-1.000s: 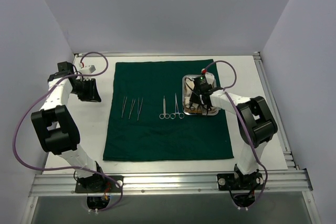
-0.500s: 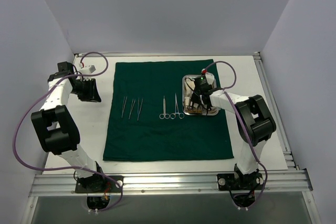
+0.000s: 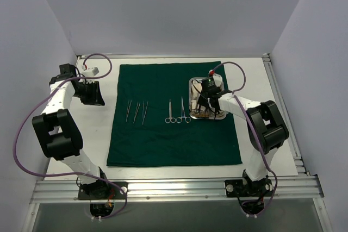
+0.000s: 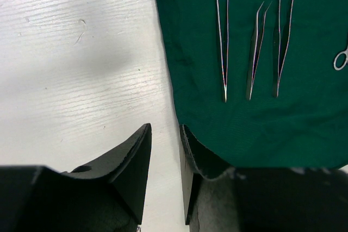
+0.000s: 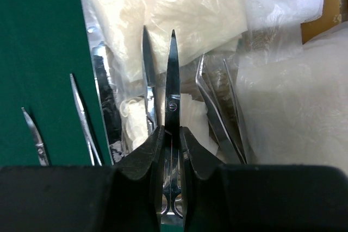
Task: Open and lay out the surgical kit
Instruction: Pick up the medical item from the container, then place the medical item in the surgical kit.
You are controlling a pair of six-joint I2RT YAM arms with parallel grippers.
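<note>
The dark green drape (image 3: 174, 113) lies spread flat on the table. Three slim forceps (image 3: 136, 111) and two ring-handled instruments (image 3: 178, 111) lie in a row on it. The steel tray (image 3: 191, 88) sits at the drape's far right. My right gripper (image 3: 205, 104) is over the tray. In the right wrist view it (image 5: 172, 134) is shut on a pair of scissors (image 5: 172, 80), blades pointing away, over clear packets of white gauze (image 5: 185, 9). My left gripper (image 3: 92, 93) is left of the drape, low over the bare table, jaws slightly apart and empty (image 4: 165, 129).
More forceps (image 5: 217, 115) lie in the tray beside the held scissors. The drape's left edge (image 4: 168, 80) runs just right of my left gripper, with the three forceps (image 4: 255, 42) beyond it. A small white connector (image 3: 90, 71) is mounted on my left gripper's wrist.
My right arm has shifted slightly over the tray. The left arm and the laid-out instruments have not moved.
</note>
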